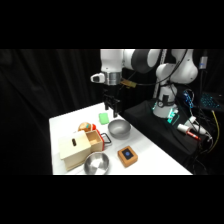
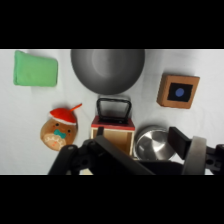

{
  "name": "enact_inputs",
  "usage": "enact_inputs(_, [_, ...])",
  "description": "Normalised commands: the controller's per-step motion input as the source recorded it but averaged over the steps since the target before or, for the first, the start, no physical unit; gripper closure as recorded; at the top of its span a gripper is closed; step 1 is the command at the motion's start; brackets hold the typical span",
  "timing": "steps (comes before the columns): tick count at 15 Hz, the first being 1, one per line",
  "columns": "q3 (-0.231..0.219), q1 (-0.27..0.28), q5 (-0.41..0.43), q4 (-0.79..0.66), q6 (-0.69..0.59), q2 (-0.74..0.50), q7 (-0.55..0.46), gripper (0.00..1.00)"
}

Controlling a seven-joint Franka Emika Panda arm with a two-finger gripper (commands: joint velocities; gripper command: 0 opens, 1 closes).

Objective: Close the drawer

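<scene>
The drawer (image 1: 95,139) stands pulled out of the pale wooden box (image 1: 74,148), its reddish front and dark wire loop handle (image 1: 105,137) facing the grey bowl. In the wrist view the drawer (image 2: 113,131) sits low in the middle, with the handle (image 2: 114,107) above it. My gripper (image 1: 112,106) hangs above the table's far part, over the gap between the green block and the grey bowl, well clear of the drawer. Its dark linkage spreads wide along the wrist view's bottom, and the gripper (image 2: 134,141) is open and holds nothing.
A grey bowl (image 1: 119,129) lies just beyond the handle. A steel bowl (image 1: 96,164) stands by the box near the front edge. An orange-brown block with a blue dot in a black square on top (image 1: 128,156), a green block (image 1: 103,118) and a round toy figure (image 1: 84,127) surround the drawer.
</scene>
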Motion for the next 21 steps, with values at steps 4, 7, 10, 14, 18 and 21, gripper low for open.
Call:
enact_inputs(4, [0.006, -0.007, 0.01, -0.01, 0.1, 0.04, 0.01, 0.0])
enact_inputs(7, [-0.002, -0.009, 0.066, 0.01, 0.27, 0.17, 0.0, 0.0])
enact_inputs(10, [-0.001, -0.01, 0.077, 0.0, 0.37, 0.21, 0.0, 0.0])
enact_inputs(14, [0.017, -0.008, 0.132, -0.01, 0.36, 0.19, -0.04, 0.0])
enact_inputs(18, [0.057, -0.02, 0.21, -0.01, 0.29, 0.14, -0.13, 0.0])
enact_inputs(21, [0.097, -0.049, 0.251, 0.01, 0.24, 0.12, -0.21, 0.0])
